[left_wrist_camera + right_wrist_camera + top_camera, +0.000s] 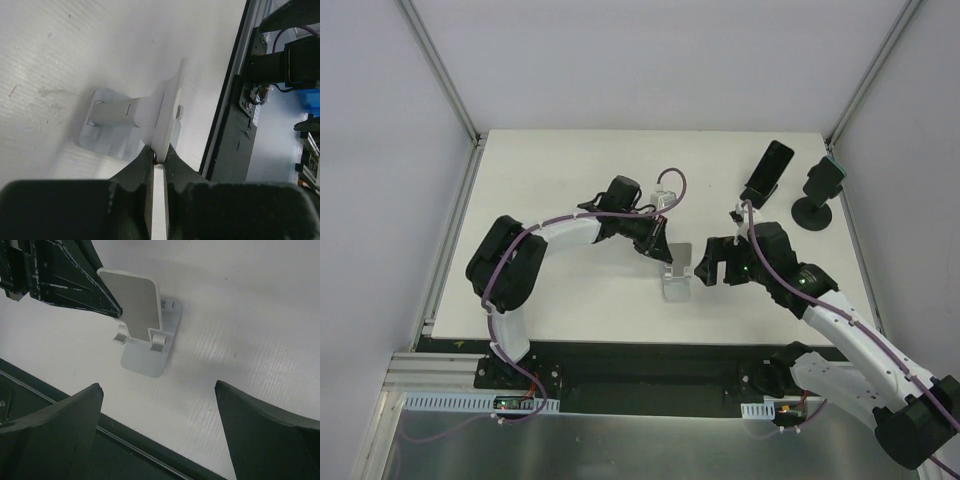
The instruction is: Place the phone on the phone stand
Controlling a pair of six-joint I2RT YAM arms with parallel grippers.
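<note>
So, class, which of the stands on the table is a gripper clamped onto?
The white stand, mid-table: the left gripper is shut on its backplate. The black round-based stand at the right stands free.

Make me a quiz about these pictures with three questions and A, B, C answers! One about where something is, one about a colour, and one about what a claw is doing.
1. Where is the phone?
A. At the far right of the table
B. In the left claw
C. On the stand between the claws

2. What colour is the phone stand between the two claws?
A. Red
B. White
C. Green

3. What is the right claw doing?
A. Open, holding nothing
B. Shut on the phone
C. Shut on the stand

Answers:
1. A: the phone leans up at the far right, away from both claws.
2. B: its plate and base look white.
3. A: its fingers are spread wide over bare table; only the left claw pinches the stand.
</note>
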